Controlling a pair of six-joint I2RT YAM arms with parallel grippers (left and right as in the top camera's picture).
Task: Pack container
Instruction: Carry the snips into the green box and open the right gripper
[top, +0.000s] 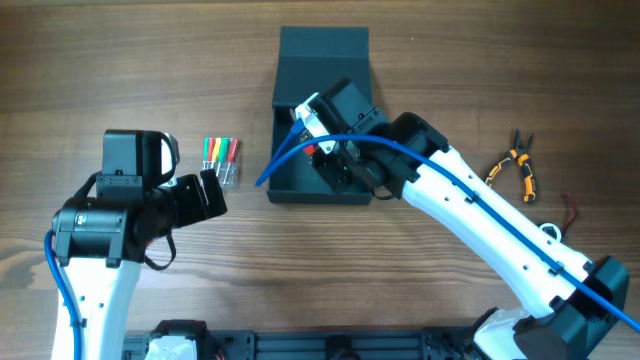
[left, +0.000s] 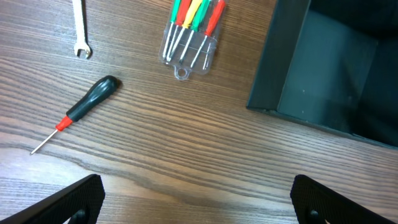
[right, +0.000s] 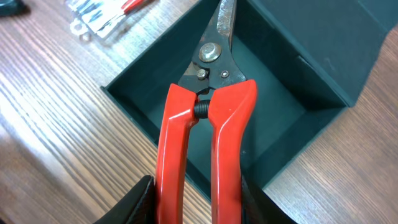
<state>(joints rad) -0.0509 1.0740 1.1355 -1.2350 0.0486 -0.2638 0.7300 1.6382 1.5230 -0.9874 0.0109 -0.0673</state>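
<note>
- Dark teal-grey, the container (top: 283, 115) sits at the table's middle, its flap lid (top: 325, 48) lying open on the far side.
- My right claw (right: 196, 208) is clamped on the handles of one pair of red-handled snips (right: 205, 112), blades pointing out over the box.
- My left claw (left: 199, 202) hangs over bare wood with its jaws spread wide, holding nothing.
- My right arm and its blue cable (top: 300, 148) hide much of the box from above.
- To the box's left lie one clear pack of small screwdrivers (left: 189, 31) with green, yellow and red handles, one black-handled screwdriver (left: 84, 109) and one wrench (left: 79, 28).
- To its right, well apart, lies one pair of orange-and-black pliers (top: 515, 165).
- I can read no writing on anything.
</note>
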